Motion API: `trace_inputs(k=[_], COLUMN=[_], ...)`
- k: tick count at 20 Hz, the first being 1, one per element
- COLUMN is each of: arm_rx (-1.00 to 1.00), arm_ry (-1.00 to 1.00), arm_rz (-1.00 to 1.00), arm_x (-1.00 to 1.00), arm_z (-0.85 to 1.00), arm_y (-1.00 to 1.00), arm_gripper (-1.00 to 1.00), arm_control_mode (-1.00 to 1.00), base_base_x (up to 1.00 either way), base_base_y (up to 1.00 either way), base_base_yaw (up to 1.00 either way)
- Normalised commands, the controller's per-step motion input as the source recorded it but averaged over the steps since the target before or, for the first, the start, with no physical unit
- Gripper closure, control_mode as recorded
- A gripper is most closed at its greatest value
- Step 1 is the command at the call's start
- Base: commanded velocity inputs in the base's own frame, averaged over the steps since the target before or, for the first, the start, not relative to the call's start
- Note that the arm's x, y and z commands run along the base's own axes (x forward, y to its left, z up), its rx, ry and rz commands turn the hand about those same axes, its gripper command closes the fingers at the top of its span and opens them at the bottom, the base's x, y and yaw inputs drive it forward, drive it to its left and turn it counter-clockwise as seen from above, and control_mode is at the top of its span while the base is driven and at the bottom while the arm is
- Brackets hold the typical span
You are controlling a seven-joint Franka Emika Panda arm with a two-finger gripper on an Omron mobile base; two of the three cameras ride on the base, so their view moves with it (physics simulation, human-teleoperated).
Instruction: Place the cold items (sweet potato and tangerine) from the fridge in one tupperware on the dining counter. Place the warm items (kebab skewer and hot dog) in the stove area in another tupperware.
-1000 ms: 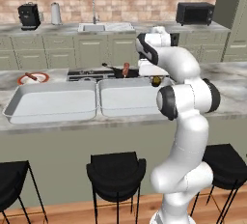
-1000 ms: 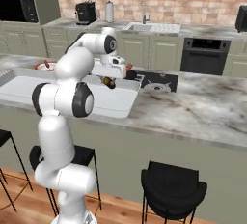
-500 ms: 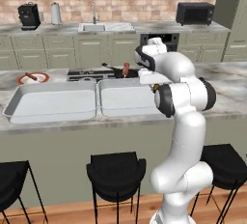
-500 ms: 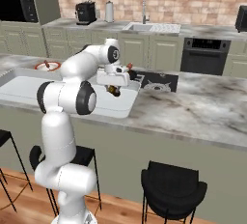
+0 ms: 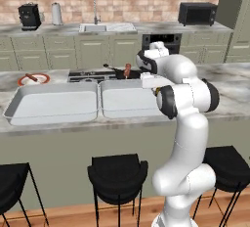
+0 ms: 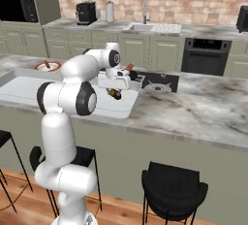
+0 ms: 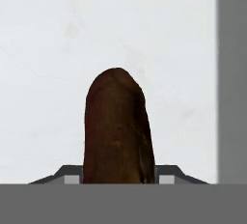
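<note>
Gripper (image 6: 115, 93) closed on the hot dog (image 7: 118, 129), held over the right tupperware (image 5: 128, 97) on the table (image 6: 193, 105). Looks light, soft, a bit greasy: grip is near one end, so it may pivot; mid-length hold would be safer.

Bright, even rendered light, soft shadows, slightly blurry throughout.
</note>
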Motion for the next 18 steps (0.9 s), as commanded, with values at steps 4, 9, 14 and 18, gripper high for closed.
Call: trace_inputs(k=[4, 9, 14, 18], arm_rx=[0.0, 0.0, 0.0, 0.0], arm_ry=[0.0, 0.0, 0.0, 0.0], arm_rz=[0.0, 0.0, 0.0, 0.0], arm_x=[0.0, 0.0, 0.0, 0.02], arm_z=[-0.2, -0.02, 0.0, 0.0], arm_y=[-0.07, 0.0, 0.0, 0.03], arm_gripper=[1.0, -1.0, -1.0, -1.0], arm_control_mode=[-1.0, -1.0, -1.0, -1.0], base_base_x=[0.0, 0.0, 0.0, 0.0], base_base_y=[0.0, 0.0, 0.0, 0.0], base_base_yaw=[0.0, 0.0, 0.0, 0.0])
